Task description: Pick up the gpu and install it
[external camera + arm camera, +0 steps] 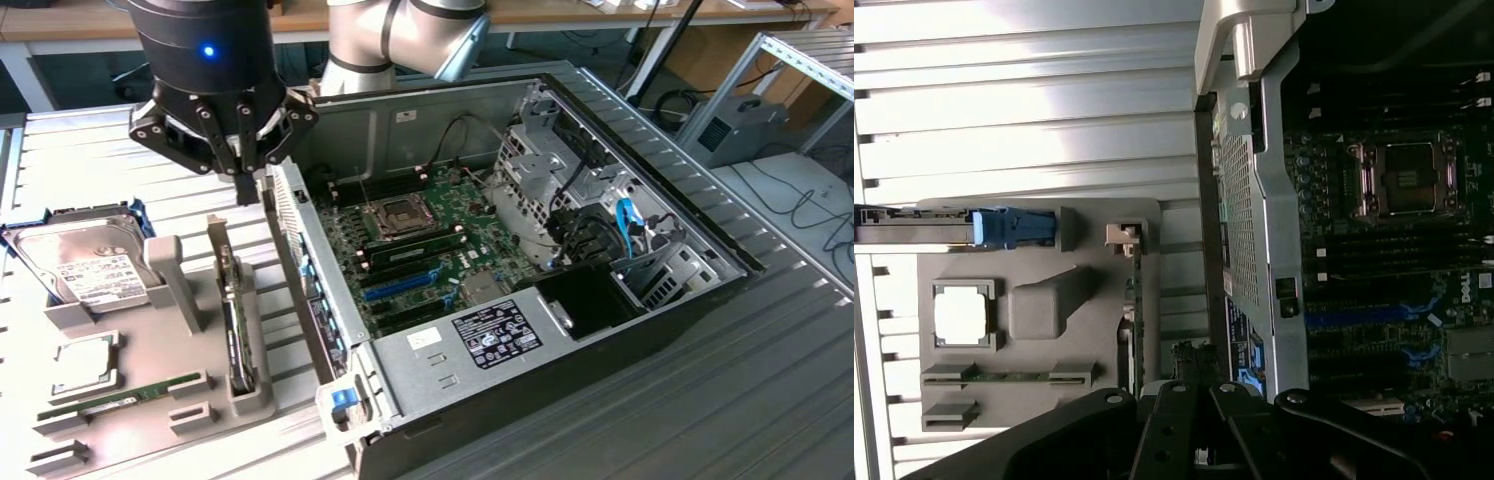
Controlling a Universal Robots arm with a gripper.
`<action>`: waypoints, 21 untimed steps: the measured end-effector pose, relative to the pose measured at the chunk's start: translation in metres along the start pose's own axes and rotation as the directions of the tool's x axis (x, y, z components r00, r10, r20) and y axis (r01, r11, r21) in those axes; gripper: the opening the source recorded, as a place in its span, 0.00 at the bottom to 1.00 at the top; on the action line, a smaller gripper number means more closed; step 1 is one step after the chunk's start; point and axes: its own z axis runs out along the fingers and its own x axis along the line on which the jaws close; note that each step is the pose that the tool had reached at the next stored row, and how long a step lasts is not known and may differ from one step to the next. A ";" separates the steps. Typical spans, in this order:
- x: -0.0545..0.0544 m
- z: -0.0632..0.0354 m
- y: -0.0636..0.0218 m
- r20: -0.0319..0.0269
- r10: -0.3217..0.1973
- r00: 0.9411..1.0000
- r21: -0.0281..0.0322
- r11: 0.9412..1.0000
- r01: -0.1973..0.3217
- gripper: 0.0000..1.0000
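Looking through the exterior camera, I see the black robot gripper (247, 192) hanging over the end of the pale grey moulded holder tray (134, 440) nearest the arm. Its tips look pressed together with nothing between them. It touches nothing.

The gpu (239, 335), a slim dark expansion card, stands on edge in the tray's long slot on the side closest to the computer. It sits below the gripper and apart from it.

The same tray holds three other parts:
- A silver hard drive in a blue frame (80, 268) stands upright at the exterior view's left.
- A square silvery processor chip (86, 366) lies flat in its own recess.
- A thin green memory stick (123, 396) rests in a narrow groove beside the chip.

Just beside the tray, toward the exterior view's right, the black tower computer case (627, 350) lies on its side with the panel off. Inside it I can make out:
- a green motherboard (441, 225)
- a square metal-framed processor socket (400, 215)
- blue expansion slots (400, 287)
- a grey metal drive cage (534, 170)
- a bright blue cable (625, 225) near the front bays

Tray and case both rest on a ribbed silver metal table (761, 400).

In the wrist view the card shows edge-on between the tray's raised grey block (1049, 305) and the case's perforated rear wall (1244, 220).
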 end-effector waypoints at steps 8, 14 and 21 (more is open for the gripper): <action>0.000 0.0019 -0.0021 0.000 0.000 1.000 0.000 1.000 0.000 0.11; 0.001 0.0020 -0.0033 0.000 0.000 1.000 0.000 1.000 0.000 0.11; 0.002 0.0021 -0.0059 0.000 0.000 1.000 0.000 1.000 0.000 0.11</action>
